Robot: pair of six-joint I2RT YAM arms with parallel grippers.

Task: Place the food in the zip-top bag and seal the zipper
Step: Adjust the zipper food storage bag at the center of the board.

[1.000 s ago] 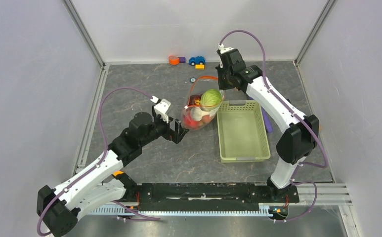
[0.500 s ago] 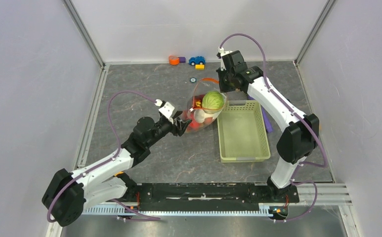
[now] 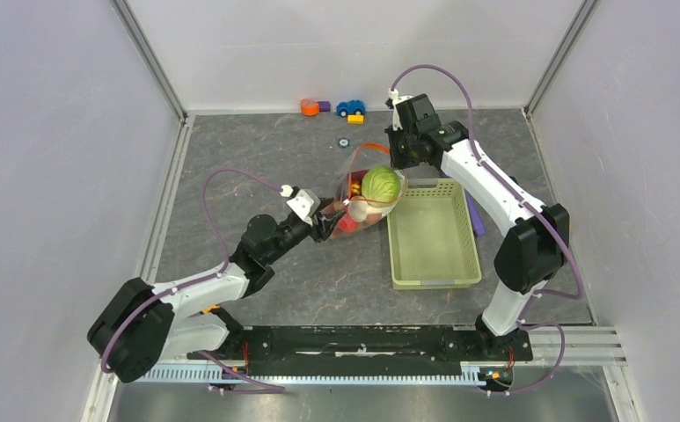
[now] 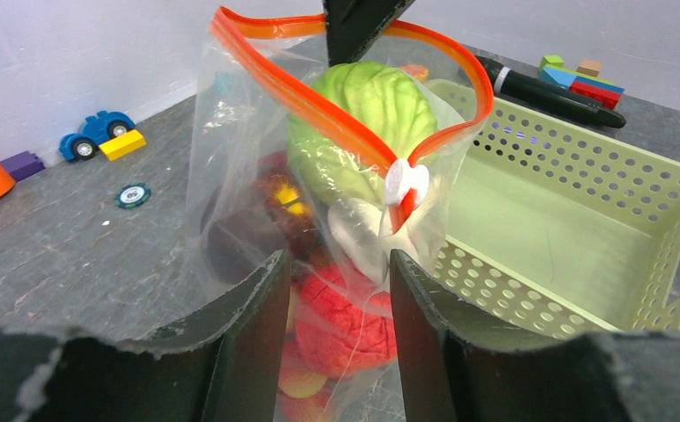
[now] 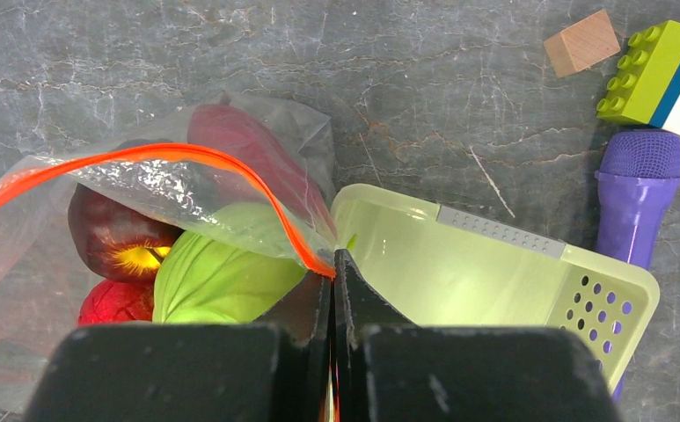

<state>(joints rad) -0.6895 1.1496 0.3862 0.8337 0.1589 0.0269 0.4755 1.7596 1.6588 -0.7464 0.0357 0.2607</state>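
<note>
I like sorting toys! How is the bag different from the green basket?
The bag is clear and crinkly; the basket is pale green with little holes. The bag holds food, like a cabbage; the basket holds nothing. The bag stands tall; the basket sits low. Both are open on top.

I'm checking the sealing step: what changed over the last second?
The left gripper reached forward to the bag, its jaws narrowing on either side of the bag's near end, below the white slider. The bag shifted slightly toward the basket. The right gripper stayed shut on the orange zipper strip; the basket did not move.
</note>
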